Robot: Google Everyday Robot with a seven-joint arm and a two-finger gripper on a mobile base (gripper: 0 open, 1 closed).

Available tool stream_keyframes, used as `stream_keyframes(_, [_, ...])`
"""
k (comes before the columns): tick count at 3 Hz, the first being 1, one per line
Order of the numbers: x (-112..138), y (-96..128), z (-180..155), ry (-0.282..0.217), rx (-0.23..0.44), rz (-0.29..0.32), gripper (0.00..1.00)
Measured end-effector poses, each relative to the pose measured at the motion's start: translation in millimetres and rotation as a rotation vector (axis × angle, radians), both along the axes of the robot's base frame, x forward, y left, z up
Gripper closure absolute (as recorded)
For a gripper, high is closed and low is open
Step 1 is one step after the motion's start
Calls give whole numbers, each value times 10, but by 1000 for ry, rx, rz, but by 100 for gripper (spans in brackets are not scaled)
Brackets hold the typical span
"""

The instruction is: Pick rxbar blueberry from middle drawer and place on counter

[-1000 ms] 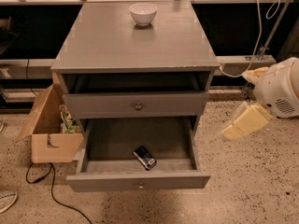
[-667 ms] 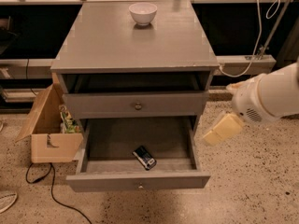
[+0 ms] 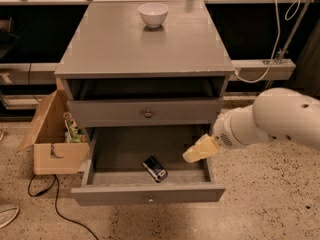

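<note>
The rxbar blueberry (image 3: 154, 168), a small dark glossy bar, lies flat on the floor of the middle drawer (image 3: 120, 194), near the front centre. That drawer is pulled wide open and has a tiny pale knob on its front. My gripper (image 3: 199, 150), pale yellow on a thick white arm (image 3: 270, 121), hangs over the drawer's right side, to the right of the bar and a little above it, not touching it. The counter (image 3: 145, 46) is the grey cabinet top above.
A white bowl (image 3: 153, 14) stands at the back of the counter. A shut grey drawer with a brass knob (image 3: 148, 114) sits above the open one. An open cardboard box (image 3: 55, 144) and a black cable (image 3: 55, 209) lie on the speckled floor at the left.
My arm has swung left from beside the cabinet, and the gripper now hangs over the open drawer's right side. The bar has not moved.
</note>
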State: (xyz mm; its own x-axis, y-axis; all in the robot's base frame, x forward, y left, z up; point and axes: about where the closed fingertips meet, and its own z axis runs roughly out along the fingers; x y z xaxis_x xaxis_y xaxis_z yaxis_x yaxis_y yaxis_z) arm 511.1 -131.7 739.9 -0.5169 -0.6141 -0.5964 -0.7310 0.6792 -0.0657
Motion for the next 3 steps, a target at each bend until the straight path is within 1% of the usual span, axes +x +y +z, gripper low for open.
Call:
stream_keyframes(1, [141,271,-408,3,66,-14,0])
stream_keyframes(2, [394,565,-723,-48,130,-46,0])
stream_keyframes(3, [394,565,-723,-48,130,-46,0])
